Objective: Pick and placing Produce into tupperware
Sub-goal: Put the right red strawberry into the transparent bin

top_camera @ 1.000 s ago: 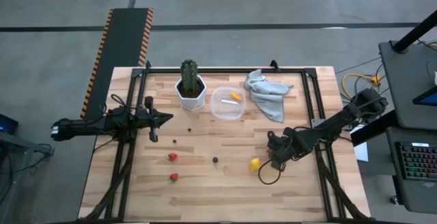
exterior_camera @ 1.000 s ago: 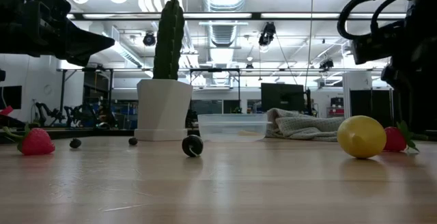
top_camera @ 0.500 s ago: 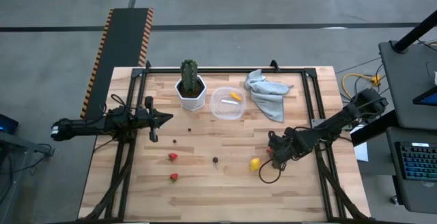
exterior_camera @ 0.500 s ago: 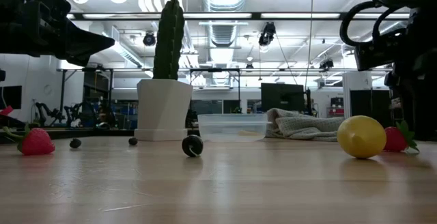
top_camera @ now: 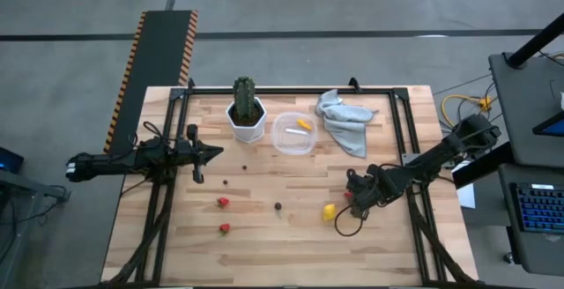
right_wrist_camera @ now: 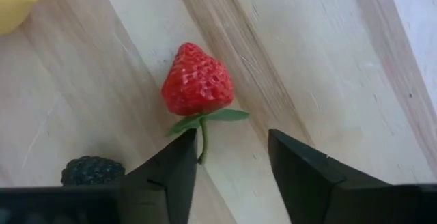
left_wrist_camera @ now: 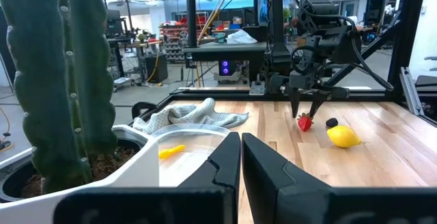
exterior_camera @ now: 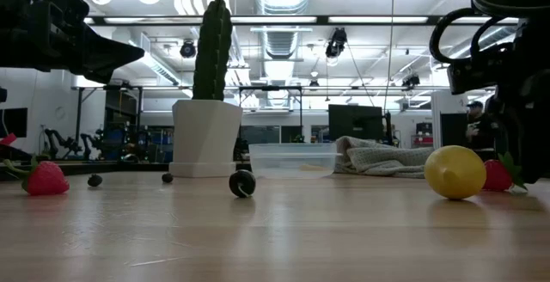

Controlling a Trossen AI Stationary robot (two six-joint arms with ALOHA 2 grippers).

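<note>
Working table (top_camera: 264, 245): we have a wooden slatted top with both arms over it, and the produce is scattered across its near half.
Cactus in its white pot (top_camera: 246, 111): it stands at the far side just left of the container; we leave it alone and keep any carry path away from it.
Grey cloth (top_camera: 345, 120): it lies crumpled just right of the container, so we should approach the drop from the open near side.
Tupperware (top_camera: 293, 134): it sits open between pot and cloth, and a yellow-orange stick (top_camera: 303, 124) already lies inside.
Left gripper (top_camera: 210, 154): it waits at the left edge of the table with its fingers pressed together, pointing toward the pot.
Right gripper (right_wrist_camera: 229, 166): it hangs low over the table's right part with its jaws spread, straddling the leafy stem end of a strawberry.
Strawberry under the right gripper (right_wrist_camera: 197, 87): it lies on the wood, tip pointing away from the fingers, which so far bracket only its stem. We judge the step to be the grasp, so we should advance until the pads flank the red body, then descend and close gently.
Lemon (top_camera: 328, 211): it rests just left of that strawberry; we keep the fingers from nudging it.
Blackberry (right_wrist_camera: 93, 171): it sits close beside one finger, so we close slowly to avoid pinching it too.
Remaining produce: two strawberries (top_camera: 223, 203) and three dark berries (top_camera: 278, 207) lie left of centre, waiting.
</note>
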